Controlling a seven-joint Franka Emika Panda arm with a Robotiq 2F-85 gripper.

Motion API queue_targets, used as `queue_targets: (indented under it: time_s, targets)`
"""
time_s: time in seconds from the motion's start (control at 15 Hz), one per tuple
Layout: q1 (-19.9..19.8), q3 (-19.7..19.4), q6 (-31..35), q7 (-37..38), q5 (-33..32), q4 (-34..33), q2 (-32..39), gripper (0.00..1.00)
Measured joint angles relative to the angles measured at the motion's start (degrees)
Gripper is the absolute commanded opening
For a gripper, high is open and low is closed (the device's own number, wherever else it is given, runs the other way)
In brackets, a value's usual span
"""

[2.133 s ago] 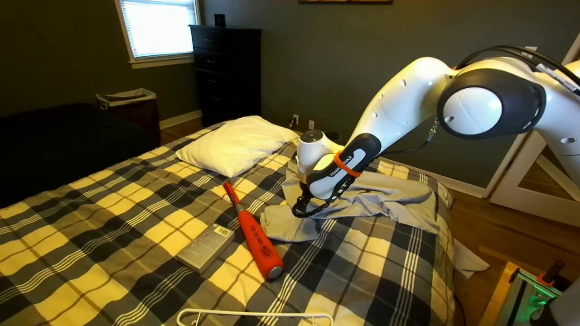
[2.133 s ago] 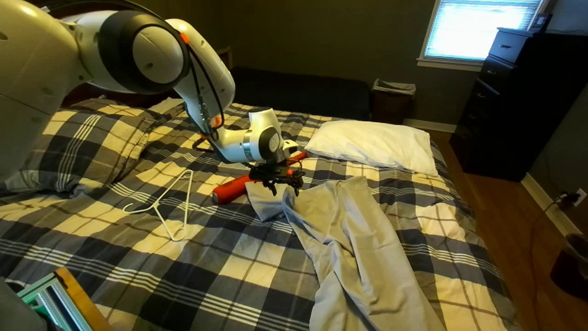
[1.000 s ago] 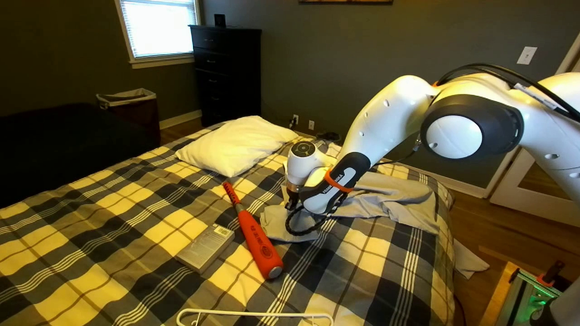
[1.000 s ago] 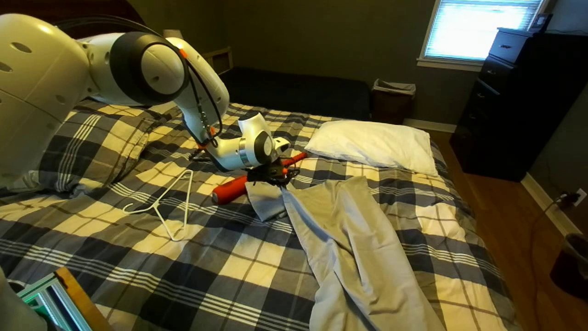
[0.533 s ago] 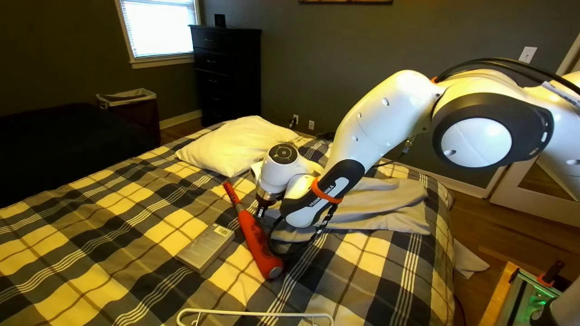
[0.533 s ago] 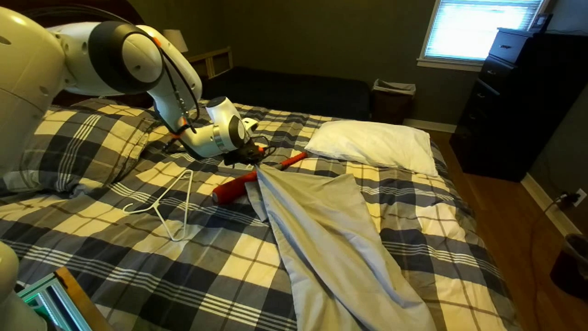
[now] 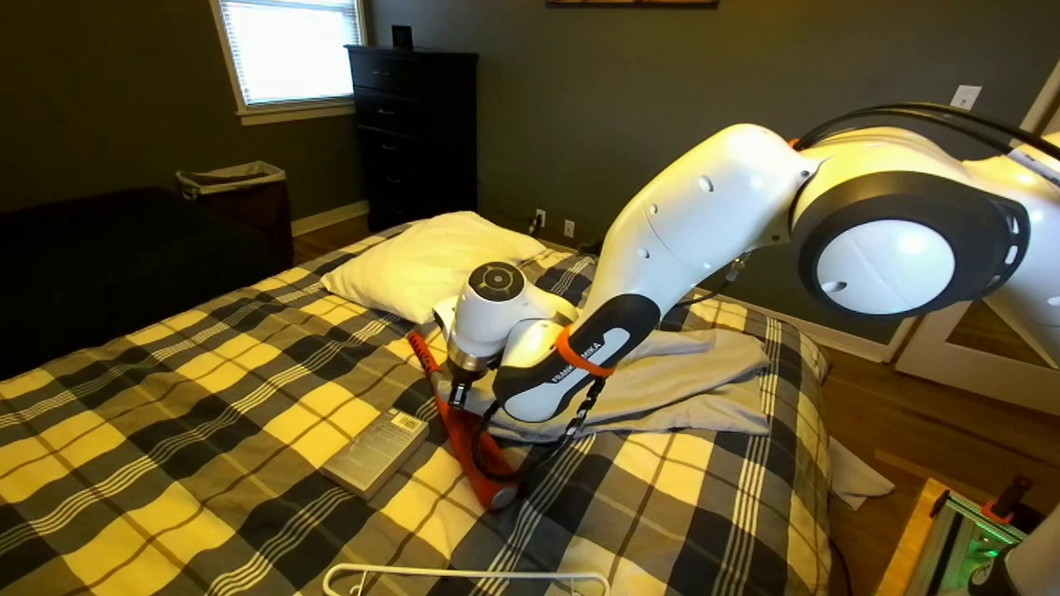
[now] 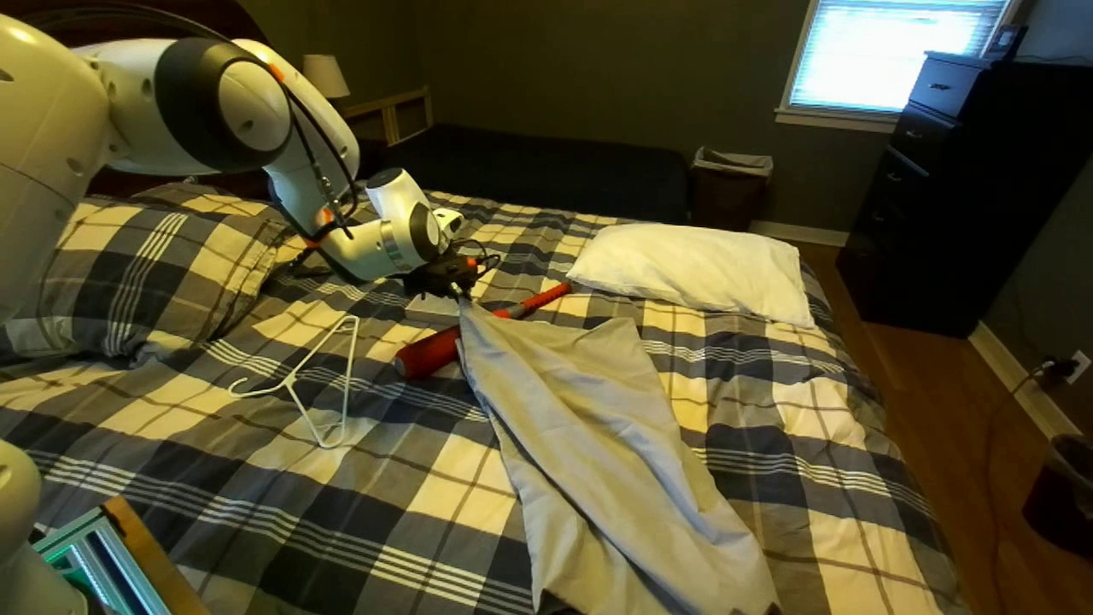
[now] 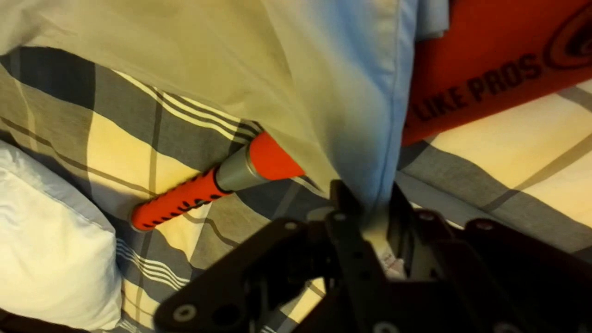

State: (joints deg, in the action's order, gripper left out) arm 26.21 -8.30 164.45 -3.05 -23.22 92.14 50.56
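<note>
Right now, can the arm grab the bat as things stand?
No: the end effector grips the cloth, which crosses over part of the bat. Its handle lies uncovered, so it might be reachable with the cloth released.

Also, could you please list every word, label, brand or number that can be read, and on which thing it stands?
"LIKE PROS": on the red bat, wrist view.
"FRANK" and "MIKA": on the robot arm; the orange band crosses between them.
Too small to read: print and barcode on the flat box, and any print on the cable label.
Too blurred: the round emblem on the bat, and reddish marks seen between the gripper fingers.
</note>
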Motion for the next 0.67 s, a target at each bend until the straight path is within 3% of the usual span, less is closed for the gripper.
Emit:
queue_targets:
  time_s: [0.27,0.4,0.67]
  targets:
    - [-1.98,-2.54,-1.7,0.29,0.0,2.76,-1.91,0.85]
    - [-2.34,-6.42,0.4,3.13,-0.17,7.22,-5.18,0.99]
    - [-1.58,-17.04,9.49,11.01,-0.58,17.57,-12.42,1.0]
